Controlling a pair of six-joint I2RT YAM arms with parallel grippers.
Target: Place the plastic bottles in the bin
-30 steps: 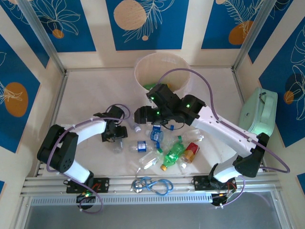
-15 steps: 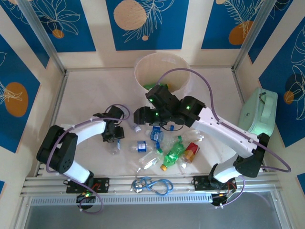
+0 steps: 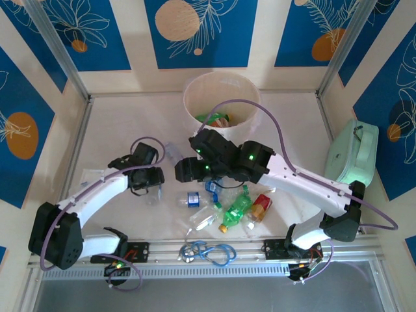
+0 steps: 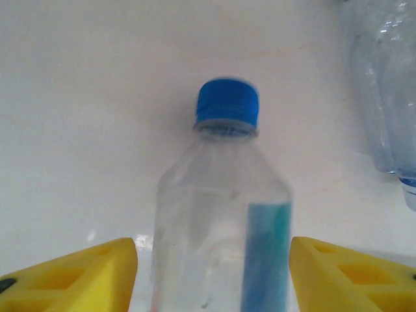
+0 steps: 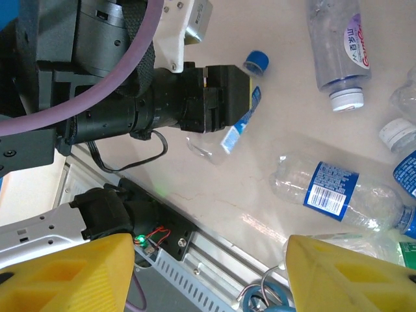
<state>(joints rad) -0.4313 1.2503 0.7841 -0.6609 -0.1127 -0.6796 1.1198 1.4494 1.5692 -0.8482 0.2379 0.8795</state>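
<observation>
Lengthwise along left claw (image 4: 212, 250): clear bottle (image 4: 218, 188), blue cap (image 4: 227, 104) outward.

The right arm (image 3: 292, 172) crosses above the bottle pile (image 3: 237, 208); table (image 3: 123, 120) left of the bin (image 3: 188, 104) seems open

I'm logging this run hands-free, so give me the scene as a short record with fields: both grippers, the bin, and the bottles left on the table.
left gripper: part open above a clear bottle with a blue cap
right gripper: open, holding nothing
bin: upright at the far side, bottles inside
loose bottles: clustered on the table between the arms
</observation>
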